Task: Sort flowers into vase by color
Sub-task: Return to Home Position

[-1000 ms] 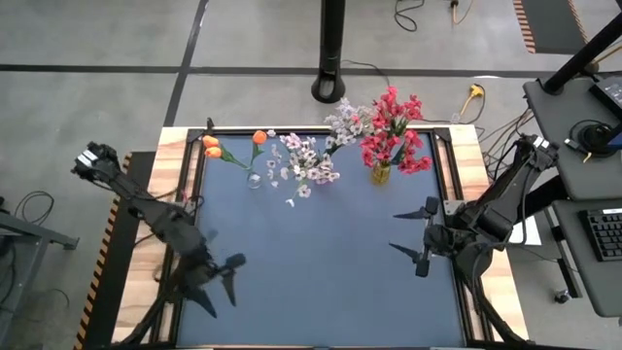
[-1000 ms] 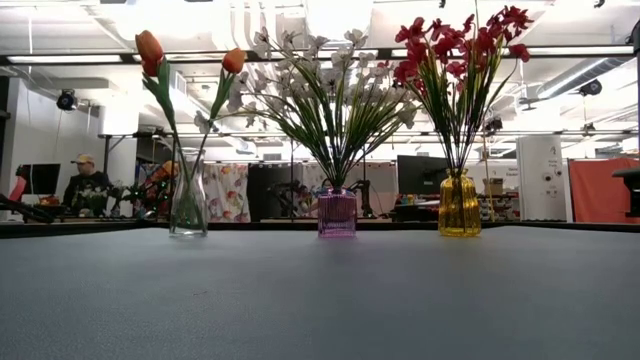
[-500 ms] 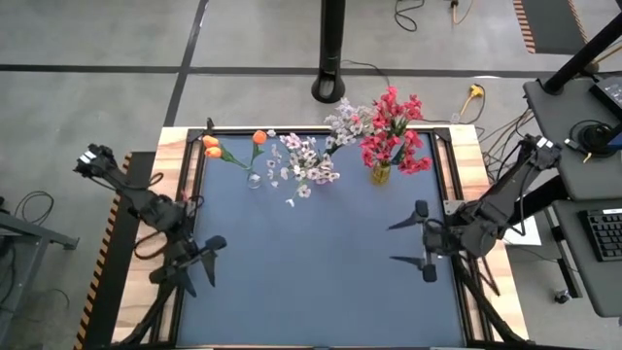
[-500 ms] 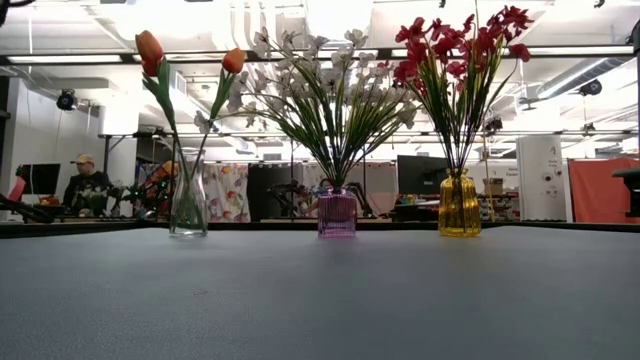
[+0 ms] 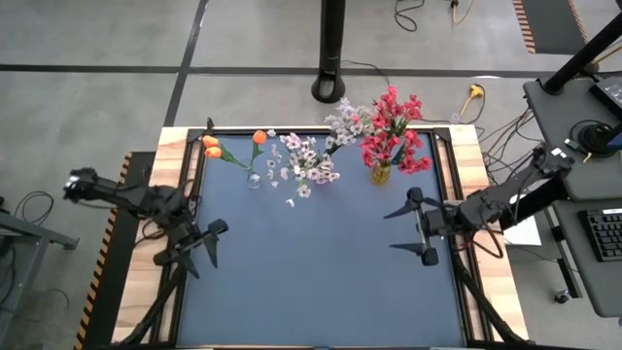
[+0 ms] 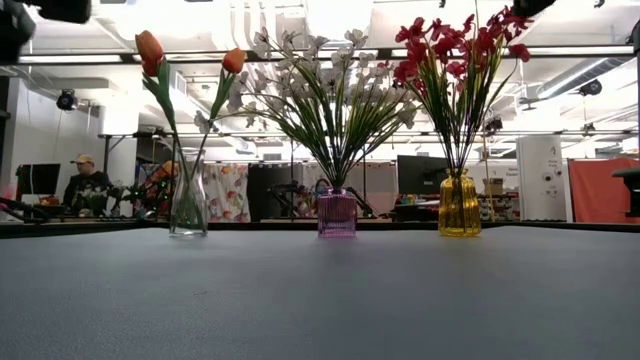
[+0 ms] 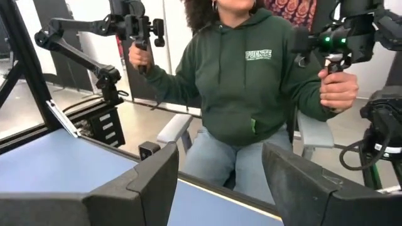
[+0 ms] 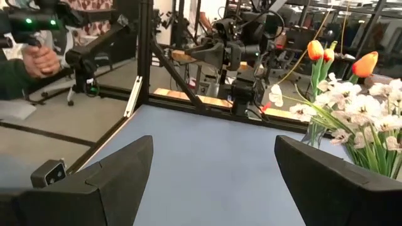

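Your left gripper and right gripper both hang spread and empty over the table sides. Flowers are in a row at the back (tulips in clear vase, white sprays in pink vase, red blossoms in yellow vase).

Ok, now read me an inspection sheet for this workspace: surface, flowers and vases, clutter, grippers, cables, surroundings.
Surface: dark blue mat, flat, with a wooden border.
Job's things: orange tulips in clear vase; white flowers in pink vase; red flowers in yellow vase; vases upright in a row at the far edge.
Clutter: nothing seen.
Grippers: left gripper open, empty, over the mat's left side; right gripper open, empty, over its right side.
Cables: cables on the floor beyond the table.
Surroundings: pole behind the table; person in a green hoodie holding two handles; keyboard at right.
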{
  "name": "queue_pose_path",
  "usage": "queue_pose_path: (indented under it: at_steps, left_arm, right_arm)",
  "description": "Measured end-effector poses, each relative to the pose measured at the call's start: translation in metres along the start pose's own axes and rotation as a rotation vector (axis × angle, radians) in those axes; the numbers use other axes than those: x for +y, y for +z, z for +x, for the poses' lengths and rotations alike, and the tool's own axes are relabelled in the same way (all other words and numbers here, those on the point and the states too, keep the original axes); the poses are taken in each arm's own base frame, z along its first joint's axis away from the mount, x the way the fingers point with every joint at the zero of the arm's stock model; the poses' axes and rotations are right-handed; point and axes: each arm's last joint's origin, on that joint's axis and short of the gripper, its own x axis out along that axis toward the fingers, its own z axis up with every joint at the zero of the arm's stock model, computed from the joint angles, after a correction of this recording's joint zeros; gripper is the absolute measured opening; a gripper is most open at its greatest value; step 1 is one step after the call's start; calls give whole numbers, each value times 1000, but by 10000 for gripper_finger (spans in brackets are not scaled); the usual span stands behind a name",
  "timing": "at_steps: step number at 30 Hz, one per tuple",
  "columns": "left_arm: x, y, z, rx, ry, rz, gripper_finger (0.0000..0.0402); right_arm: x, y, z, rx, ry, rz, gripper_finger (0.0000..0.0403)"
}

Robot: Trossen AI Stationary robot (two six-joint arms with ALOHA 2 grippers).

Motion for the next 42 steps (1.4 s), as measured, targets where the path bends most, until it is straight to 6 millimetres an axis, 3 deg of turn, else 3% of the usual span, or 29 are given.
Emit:
queue_pose_path:
  at_steps: [10,23,33,42]
  left_arm:
    - [18,-11,-23,-2,9,6,212]
    - [14,-63,-19,-113,56,73,212]
    - [16,-68,-17,-78,90,73,212]
    - [16,-69,-17,-73,103,72,212]
  right_arm:
    - [-22,-17,-9,-50,16,31,325]
    - [-29,-56,-31,-140,-15,140,325]
    - [-34,-82,-53,-266,-54,160,325]
    - [-40,-81,-63,-337,-33,98,325]
